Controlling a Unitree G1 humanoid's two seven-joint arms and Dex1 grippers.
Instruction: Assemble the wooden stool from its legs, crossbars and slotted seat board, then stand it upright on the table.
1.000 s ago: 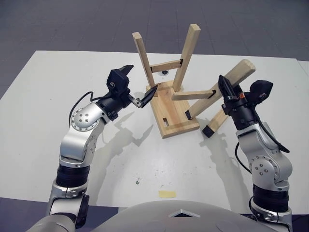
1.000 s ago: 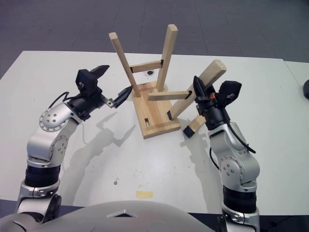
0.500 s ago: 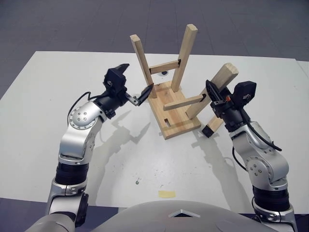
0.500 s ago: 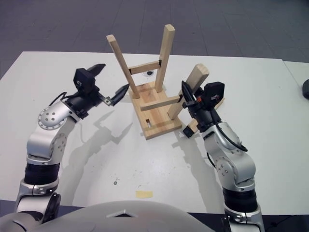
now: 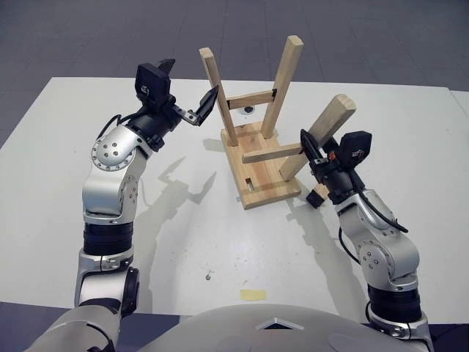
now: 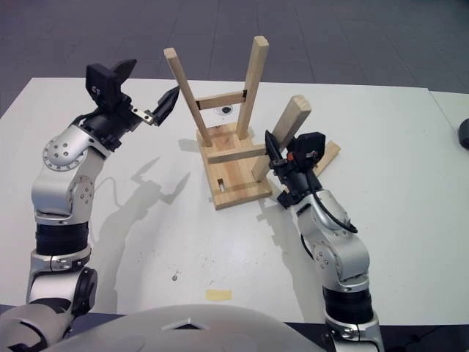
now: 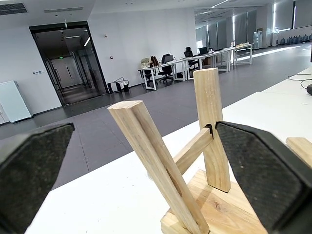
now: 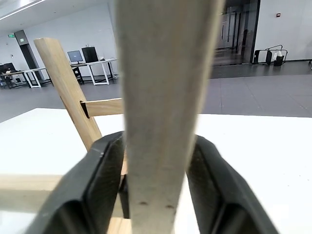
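Observation:
The slotted seat board (image 5: pixel 264 192) lies flat on the white table. Two legs (image 5: pixel 218 95) (image 5: pixel 282 84) stand up from it, joined by a crossbar (image 5: pixel 251 99). My right gripper (image 5: pixel 319 155) is shut on a third leg (image 5: pixel 333 121), which leans over the board's right side with a crossbar (image 5: pixel 267 154) attached. The right wrist view has that leg (image 8: pixel 165 97) clamped between both pads. My left gripper (image 5: pixel 187 84) is open in the air, left of the near upright leg (image 7: pixel 156 165), not touching it. A fourth leg (image 6: pixel 327 155) lies on the table behind my right gripper.
A yellow tape scrap (image 5: pixel 253 294) sits near the table's front edge. A small dark round item (image 5: pixel 250 110) lies behind the stool. A black object (image 6: pixel 464 134) is at the far right. Open table surface spreads to the left and front.
My right gripper carried the held leg and its crossbar left, over the seat board, and stood it more upright. My left gripper lifted from the board's left edge to beside the near upright leg.

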